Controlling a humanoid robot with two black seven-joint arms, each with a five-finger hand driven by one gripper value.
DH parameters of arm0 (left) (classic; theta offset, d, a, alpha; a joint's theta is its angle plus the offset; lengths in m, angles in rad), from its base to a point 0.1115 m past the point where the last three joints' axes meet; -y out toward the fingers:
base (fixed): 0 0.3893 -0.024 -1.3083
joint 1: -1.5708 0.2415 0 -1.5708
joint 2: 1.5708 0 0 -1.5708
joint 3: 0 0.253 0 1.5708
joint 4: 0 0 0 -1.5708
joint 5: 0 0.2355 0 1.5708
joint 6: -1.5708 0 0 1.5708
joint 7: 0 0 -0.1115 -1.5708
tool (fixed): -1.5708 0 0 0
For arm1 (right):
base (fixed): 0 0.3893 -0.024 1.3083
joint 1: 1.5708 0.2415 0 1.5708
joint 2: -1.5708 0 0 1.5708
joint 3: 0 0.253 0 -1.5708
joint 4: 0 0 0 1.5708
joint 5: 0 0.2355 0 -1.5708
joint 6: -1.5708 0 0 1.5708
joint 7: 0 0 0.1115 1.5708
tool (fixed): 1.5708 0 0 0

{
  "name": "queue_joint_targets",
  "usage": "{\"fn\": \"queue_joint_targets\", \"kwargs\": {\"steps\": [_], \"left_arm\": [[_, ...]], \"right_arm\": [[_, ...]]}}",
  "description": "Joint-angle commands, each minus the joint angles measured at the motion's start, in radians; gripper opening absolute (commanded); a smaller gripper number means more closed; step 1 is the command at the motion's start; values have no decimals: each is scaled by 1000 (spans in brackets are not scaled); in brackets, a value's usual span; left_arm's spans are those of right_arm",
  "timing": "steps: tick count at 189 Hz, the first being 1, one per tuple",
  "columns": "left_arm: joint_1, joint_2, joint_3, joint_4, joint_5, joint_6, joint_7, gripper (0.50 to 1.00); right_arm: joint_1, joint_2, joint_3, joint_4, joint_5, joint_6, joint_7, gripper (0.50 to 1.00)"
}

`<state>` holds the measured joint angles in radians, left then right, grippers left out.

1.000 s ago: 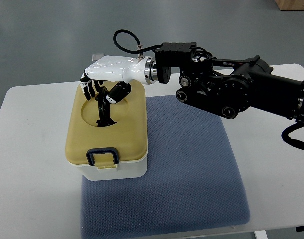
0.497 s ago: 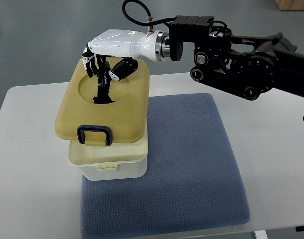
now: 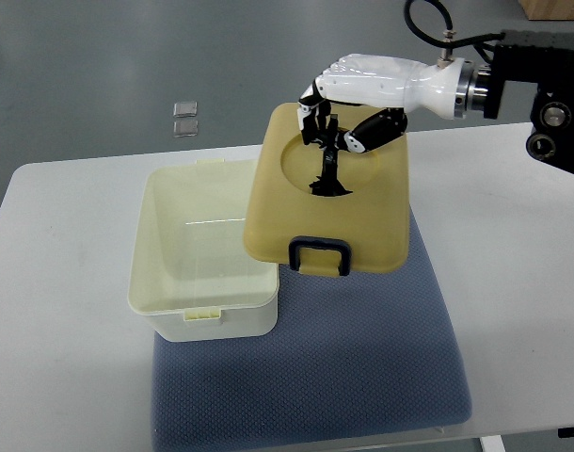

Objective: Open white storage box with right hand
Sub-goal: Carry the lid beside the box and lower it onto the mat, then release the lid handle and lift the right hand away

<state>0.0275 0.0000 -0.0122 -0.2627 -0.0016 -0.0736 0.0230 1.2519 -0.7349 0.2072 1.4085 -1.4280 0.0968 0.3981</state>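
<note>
Change since a second ago: the lid (image 3: 329,202) sat flat on the white storage box (image 3: 207,254) then; half a second back it was lifted and tilted just above it; now it has swung off to the right, clear of the box except where its left edge overlaps the box's right rim.

Top view, right hand (image 3: 348,108): it comes in from the right edge, white shell and dark fingers (image 3: 317,118) curled down and clamped on the black knob (image 3: 329,169) in the lid's round recess. The lid hangs from that hold, tilted toward me.

Top view, box: open and empty as far as I can see, standing on the left part of the blue-grey mat (image 3: 362,377), which lies on the white table (image 3: 71,282). Its front catch tab (image 3: 200,315) faces me.

Top view, lid: tan, with a dark latch loop (image 3: 320,254) at its near edge, hovering over the mat to the right of the box.

Top view, left hand: not in the picture.

Handling, as I judge it: lid looks like thin rigid plastic, light and smooth. The central knob seems the only sound grip; held by that alone it may swing or twist, so setting it down flat and gently seems wise.

Progress, as I judge it: the box is effectively open; the lid only wants parking on the mat.
</note>
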Motion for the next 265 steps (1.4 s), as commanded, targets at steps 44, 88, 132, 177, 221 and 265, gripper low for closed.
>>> {"fn": "queue_joint_targets", "kwargs": {"steps": [44, 88, 132, 177, 221, 265], "left_arm": [[0, 0, 1, -1, 0, 0, 0, 1000], [0, 0, 1, -7, 0, 0, 0, 1000], [0, 0, 1, -9, 0, -2, 0, 1000], [0, 0, 1, -18, 0, -2, 0, 1000], [0, 0, 0, -16, 0, 0, 0, 1000], [0, 0, 0, -16, 0, 0, 0, 1000]], "right_arm": [[-180, -89, -3, 3, -140, -83, 51, 500], [-292, -24, -6, -8, -189, -101, 51, 500], [-347, 40, -6, -45, -190, -135, 51, 685], [-353, 45, -5, -43, -190, -135, 53, 928], [-347, 2, -5, -43, -192, -105, 53, 928], [-289, -98, -2, -45, -184, 15, 53, 928]]}}
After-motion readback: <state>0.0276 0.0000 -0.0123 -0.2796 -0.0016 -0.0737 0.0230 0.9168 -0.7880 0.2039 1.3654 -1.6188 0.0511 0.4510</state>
